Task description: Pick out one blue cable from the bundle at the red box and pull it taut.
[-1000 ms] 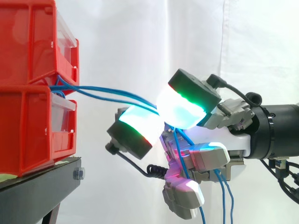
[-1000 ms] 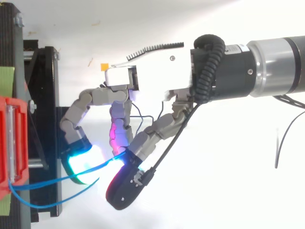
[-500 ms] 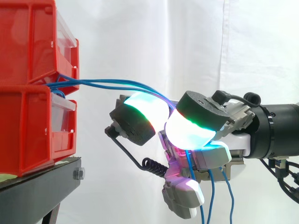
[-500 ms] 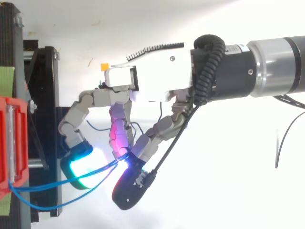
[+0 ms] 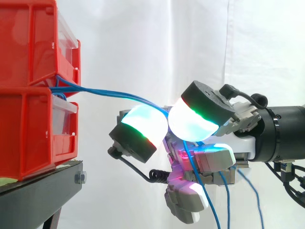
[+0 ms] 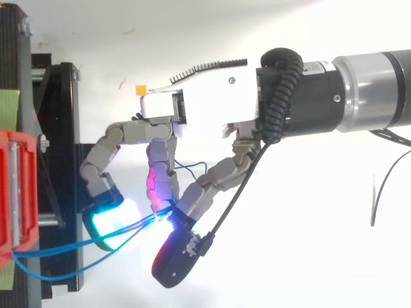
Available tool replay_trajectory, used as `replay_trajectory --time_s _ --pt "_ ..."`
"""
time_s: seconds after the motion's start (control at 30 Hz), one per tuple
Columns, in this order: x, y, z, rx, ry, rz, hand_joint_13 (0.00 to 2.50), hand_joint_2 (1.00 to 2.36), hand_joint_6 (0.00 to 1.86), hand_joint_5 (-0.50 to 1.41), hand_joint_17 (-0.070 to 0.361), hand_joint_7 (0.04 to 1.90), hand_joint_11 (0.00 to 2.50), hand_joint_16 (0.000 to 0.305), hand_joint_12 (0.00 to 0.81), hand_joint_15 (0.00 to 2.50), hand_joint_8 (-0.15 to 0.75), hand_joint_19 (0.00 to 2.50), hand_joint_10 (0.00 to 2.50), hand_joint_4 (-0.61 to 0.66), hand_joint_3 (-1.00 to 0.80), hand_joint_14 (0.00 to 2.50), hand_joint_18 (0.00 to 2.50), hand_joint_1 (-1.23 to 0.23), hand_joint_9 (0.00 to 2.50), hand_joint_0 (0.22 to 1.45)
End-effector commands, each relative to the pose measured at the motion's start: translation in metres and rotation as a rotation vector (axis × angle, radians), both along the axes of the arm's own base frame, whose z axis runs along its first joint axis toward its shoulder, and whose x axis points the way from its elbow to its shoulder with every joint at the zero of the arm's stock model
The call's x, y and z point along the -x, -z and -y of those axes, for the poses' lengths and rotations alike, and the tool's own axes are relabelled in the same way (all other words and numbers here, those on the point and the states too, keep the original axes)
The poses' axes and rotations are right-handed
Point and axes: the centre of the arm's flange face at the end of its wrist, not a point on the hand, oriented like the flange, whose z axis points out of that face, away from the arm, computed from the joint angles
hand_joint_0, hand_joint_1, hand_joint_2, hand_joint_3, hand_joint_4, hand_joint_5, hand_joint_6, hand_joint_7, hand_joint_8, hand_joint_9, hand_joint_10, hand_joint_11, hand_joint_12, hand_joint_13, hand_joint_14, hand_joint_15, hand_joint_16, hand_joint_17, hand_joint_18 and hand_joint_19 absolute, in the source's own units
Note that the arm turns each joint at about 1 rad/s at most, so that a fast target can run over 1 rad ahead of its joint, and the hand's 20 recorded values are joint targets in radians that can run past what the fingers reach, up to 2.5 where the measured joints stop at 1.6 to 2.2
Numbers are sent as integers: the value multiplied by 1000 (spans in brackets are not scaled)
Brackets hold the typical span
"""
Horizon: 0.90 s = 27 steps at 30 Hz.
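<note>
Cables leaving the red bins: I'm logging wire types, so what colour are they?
The cables are blue; the side view shows this best.

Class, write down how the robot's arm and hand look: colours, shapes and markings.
The arm is a round tube, black by the wrist, silver-grey further back. The hand has a white boxy palm and grey jointed fingers. Its fingertips are thick rounded pads with black backs, glowing white, cyan and green.
</note>
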Motion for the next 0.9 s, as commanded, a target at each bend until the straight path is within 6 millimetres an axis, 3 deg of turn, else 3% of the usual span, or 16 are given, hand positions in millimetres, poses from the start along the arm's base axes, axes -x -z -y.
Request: replay_trajectory --time_s 0.0,0.13,0.33,0.5,0.7,0.87 --pt "0 0 0 0 1 2 1265 1000 884 -100 117 976 844 52 400 715 299 769 28 -30 -500 26 973 -877 1496 532" --pt "0 0 0 0 -1 -1 1271 1000 877 -101 123 963 840 55 411 701 307 768 27 -17 -500 26 989 -869 1498 500" --pt "0 0 1 0 1 2 1291 1000 870 -102 129 859 814 58 428 700 320 779 26 14 -500 23 1024 -707 1512 481" --pt "0 0 0 0 1 2 1305 1000 844 -98 126 880 809 56 426 699 322 798 26 20 -500 26 1029 -589 1515 510" --pt "-1 -2 0 0 2 3 1293 1000 835 -97 117 926 829 52 408 711 317 819 29 -15 -500 27 996 -621 1510 631" --pt "-1 -2 0 0 2 2 1291 1010 867 -99 117 979 856 52 411 719 323 820 29 -5 -368 26 1000 -705 1506 645"
